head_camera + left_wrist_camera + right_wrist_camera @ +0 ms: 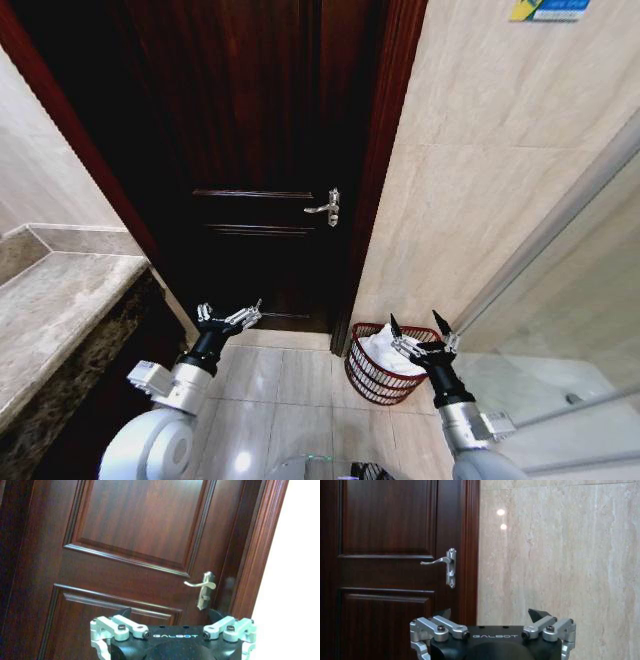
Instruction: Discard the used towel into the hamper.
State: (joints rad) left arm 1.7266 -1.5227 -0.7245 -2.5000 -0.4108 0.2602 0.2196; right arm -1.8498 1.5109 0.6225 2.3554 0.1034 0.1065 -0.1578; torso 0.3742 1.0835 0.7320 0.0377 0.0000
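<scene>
Head view, for your record: hamper [378, 366] on the tiled floor against the beige wall, just right of the dark wooden door [250, 150], with a white towel [385, 352] inside. Your right gripper [420, 331] hangs over its right rim, jaws spread wide and empty. Your left gripper [232, 315], likewise wide and empty, sits left before the door, below the silver door handle [327, 207].

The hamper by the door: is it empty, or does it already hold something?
Not empty. White cloth fills the hamper up to its rim.
</scene>
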